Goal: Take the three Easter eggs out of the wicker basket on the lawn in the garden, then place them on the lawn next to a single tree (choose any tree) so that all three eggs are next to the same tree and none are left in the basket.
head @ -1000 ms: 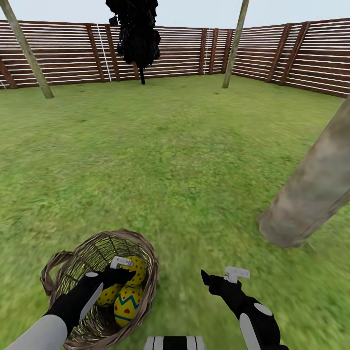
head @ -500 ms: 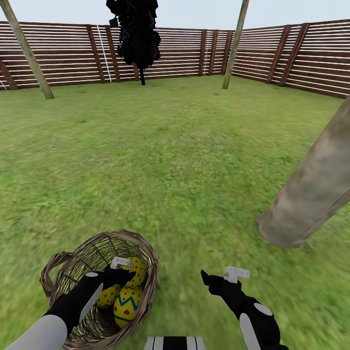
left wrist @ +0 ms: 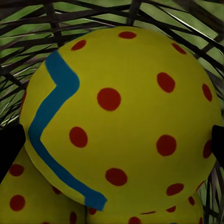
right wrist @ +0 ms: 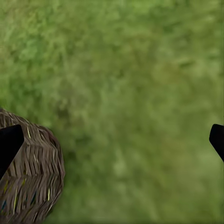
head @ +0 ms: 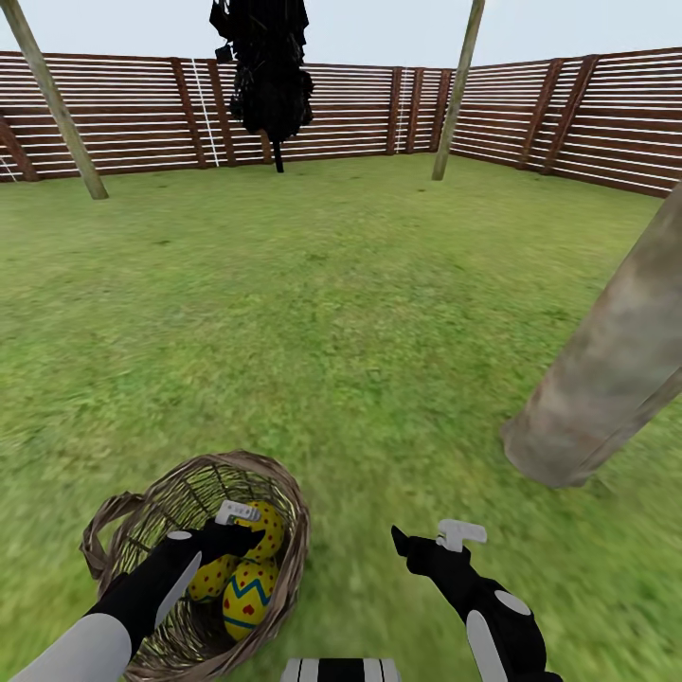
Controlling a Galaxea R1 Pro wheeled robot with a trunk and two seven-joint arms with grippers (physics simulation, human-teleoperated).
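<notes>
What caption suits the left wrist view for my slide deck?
Left gripper open around a red-dotted yellow Easter egg inside the wicker basket.

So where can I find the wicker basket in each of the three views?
Head view: wicker basket at lower left, around the left gripper.
Left wrist view: its dark weave behind the eggs.
Right wrist view: its outer wall in a corner.
Shared landmark: the lawn.

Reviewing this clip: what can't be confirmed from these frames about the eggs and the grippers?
- Left gripper: head view, its own body hides the fingertips; whether it grips an egg is unclear.
- Third egg: head view, mostly behind the left arm.
- Wicker basket: right wrist view, cut off by the frame edge.
- Tree: canopy out of frame.
</notes>
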